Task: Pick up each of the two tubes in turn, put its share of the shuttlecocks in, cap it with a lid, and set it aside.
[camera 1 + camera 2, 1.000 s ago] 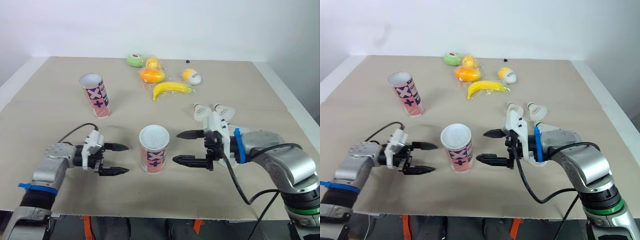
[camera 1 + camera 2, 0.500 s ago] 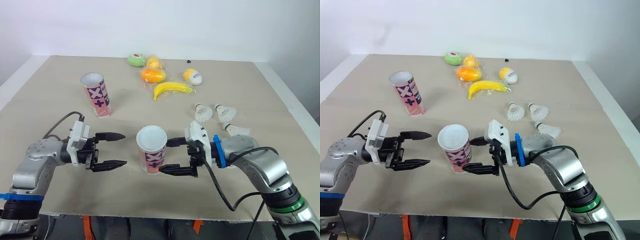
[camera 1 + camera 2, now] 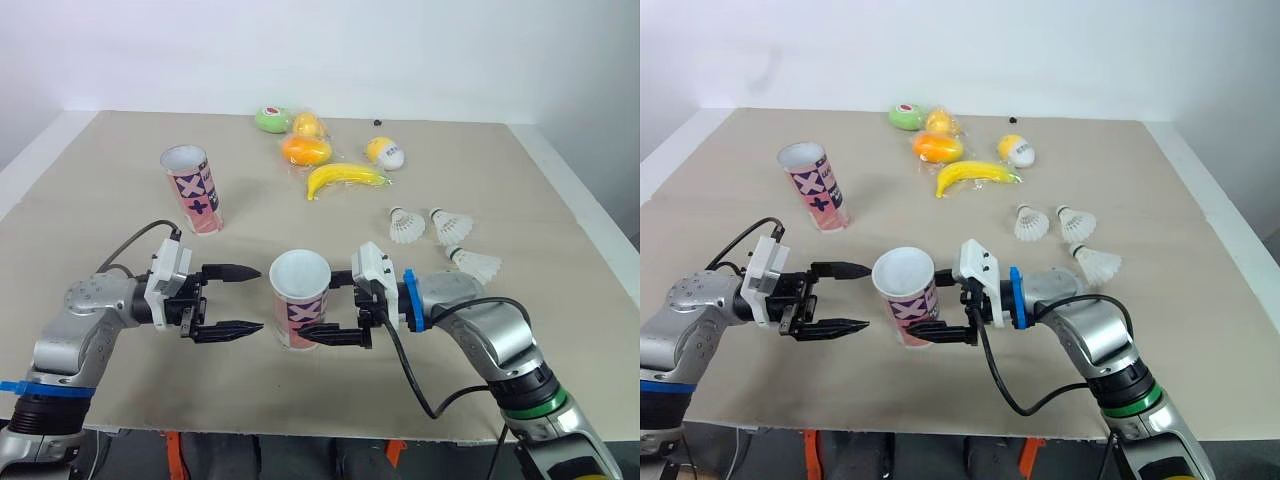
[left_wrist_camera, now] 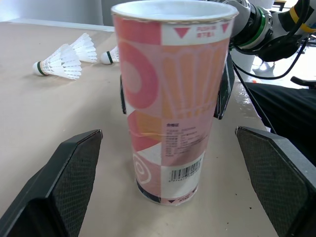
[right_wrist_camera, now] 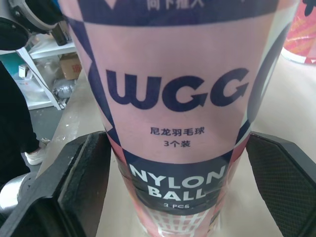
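The near tube (image 3: 300,312) stands upright and open-topped near the table's front, pink and white with printed lettering. My right gripper (image 3: 318,308) is open, one finger on each side of the tube's lower half, close against it; the right wrist view shows its fingers (image 5: 84,182) flanking the tube (image 5: 180,123). My left gripper (image 3: 260,299) is open just left of the tube, not touching it. A second tube (image 3: 192,190) stands at the back left. Three shuttlecocks (image 3: 405,226) (image 3: 450,224) (image 3: 478,265) lie to the right.
Toy fruit sits at the back: a banana (image 3: 345,178), an orange (image 3: 305,150), a green round piece (image 3: 270,120) and a yellow-white one (image 3: 385,152). The table's front edge (image 3: 300,430) runs close below both arms.
My right gripper has slid left from beside the shuttlecocks until its fingers straddle the near tube. The left gripper has risen. The tube itself shifted slightly left.
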### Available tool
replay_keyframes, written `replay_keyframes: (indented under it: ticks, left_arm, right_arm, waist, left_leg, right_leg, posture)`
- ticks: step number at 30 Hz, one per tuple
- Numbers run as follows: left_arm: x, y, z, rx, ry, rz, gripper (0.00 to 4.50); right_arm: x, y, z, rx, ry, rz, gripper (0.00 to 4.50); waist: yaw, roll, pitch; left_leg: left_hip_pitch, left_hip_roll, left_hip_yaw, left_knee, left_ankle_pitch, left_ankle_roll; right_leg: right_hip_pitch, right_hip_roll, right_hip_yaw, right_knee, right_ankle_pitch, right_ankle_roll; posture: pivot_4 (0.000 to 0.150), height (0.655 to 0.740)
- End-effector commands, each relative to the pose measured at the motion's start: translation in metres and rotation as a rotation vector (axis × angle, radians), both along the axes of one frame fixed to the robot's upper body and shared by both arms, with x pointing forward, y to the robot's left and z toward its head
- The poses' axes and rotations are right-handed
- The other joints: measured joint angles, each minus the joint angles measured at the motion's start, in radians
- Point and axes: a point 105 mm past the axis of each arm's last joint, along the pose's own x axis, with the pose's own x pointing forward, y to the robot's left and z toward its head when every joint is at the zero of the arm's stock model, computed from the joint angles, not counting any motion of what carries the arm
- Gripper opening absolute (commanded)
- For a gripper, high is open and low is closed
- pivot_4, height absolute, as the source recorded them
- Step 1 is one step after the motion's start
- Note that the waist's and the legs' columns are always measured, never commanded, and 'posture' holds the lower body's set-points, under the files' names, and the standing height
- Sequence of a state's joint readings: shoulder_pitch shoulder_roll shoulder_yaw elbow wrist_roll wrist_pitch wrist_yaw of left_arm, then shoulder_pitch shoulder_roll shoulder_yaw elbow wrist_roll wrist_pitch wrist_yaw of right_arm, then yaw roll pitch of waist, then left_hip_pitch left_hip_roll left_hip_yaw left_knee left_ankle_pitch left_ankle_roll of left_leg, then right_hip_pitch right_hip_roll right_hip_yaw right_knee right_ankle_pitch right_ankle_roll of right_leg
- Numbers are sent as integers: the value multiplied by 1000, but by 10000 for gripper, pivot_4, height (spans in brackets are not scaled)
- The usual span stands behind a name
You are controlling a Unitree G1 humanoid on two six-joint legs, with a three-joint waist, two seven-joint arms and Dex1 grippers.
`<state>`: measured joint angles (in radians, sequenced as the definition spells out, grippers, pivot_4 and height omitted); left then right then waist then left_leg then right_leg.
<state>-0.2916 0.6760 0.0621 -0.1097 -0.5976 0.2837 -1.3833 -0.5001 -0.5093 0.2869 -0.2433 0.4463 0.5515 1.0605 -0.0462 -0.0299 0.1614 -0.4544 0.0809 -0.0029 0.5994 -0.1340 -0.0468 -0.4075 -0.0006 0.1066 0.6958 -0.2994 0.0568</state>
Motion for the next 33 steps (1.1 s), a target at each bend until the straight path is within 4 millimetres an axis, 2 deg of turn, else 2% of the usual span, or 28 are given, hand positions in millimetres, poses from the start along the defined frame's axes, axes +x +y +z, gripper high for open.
replay_keyframes:
  ticks: [1, 9, 11, 12, 13, 27, 30, 33]
  left_arm:
    - [-1, -4, 7, -6, -35, -23, 44818]
    - [1, -6, 4, -3, -36, -27, 44818]
    - [1, -6, 3, -4, -36, -27, 45000]
    - [1, -7, 2, -4, -35, -28, 45000]
    - [1, -7, 2, -5, -35, -30, 45000]
    - [6, -17, -2, -21, -42, -59, 45000]
    - [7, -17, -2, -21, -43, -62, 45000]
    - [7, -18, -2, -22, -43, -66, 45000]
  right_arm:
    - [-1, 7, 6, 11, -37, 46, 45000]
    - [-1, 7, 3, 6, -29, 78, 45000]
    - [-2, 7, 3, 7, -29, 80, 41144]
    - [-2, 6, 3, 8, -30, 78, 36681]
    - [-1, 6, 4, 11, -30, 73, 35635]
    - [-4, -1, 6, 11, -25, 49, 35635]
    - [-3, -2, 6, 9, -23, 40, 29438]
    - [-3, -3, 7, 7, -23, 34, 28665]
  waist:
    - [0, 0, 0]
    - [0, 0, 0]
    - [0, 0, 0]
    - [0, 0, 0]
    - [0, 0, 0]
    - [1, 0, 0]
    - [1, 0, 0]
    - [1, 0, 0]
  left_leg:
    - [0, 0, 0, 0, 0, 0]
    - [0, 0, 0, 0, 0, 0]
    - [0, 0, 0, 0, 0, 0]
    - [0, 0, 0, 0, 0, 0]
    - [0, 0, 0, 0, 0, 0]
    - [0, 0, 0, 1, 0, 0]
    - [0, 0, 0, 1, 0, 0]
    - [0, 0, 0, 1, 0, 0]
  right_leg:
    - [0, 0, 0, 0, 0, 0]
    - [0, 0, 0, 0, 0, 0]
    - [0, 0, 0, 0, 0, 0]
    - [0, 0, 0, 0, 0, 0]
    - [0, 0, 0, 0, 0, 0]
    - [0, 0, 0, 0, 1, 0]
    - [0, 1, 0, 0, 1, 0]
    - [1, 1, 0, 0, 1, 0]
  posture:
    - [1500, 7321]
    - [1500, 7321]
    - [1500, 7321]
    - [1500, 7321]
    - [1500, 7321]
    - [1500, 7321]
    - [1500, 7321]
    - [1500, 7321]
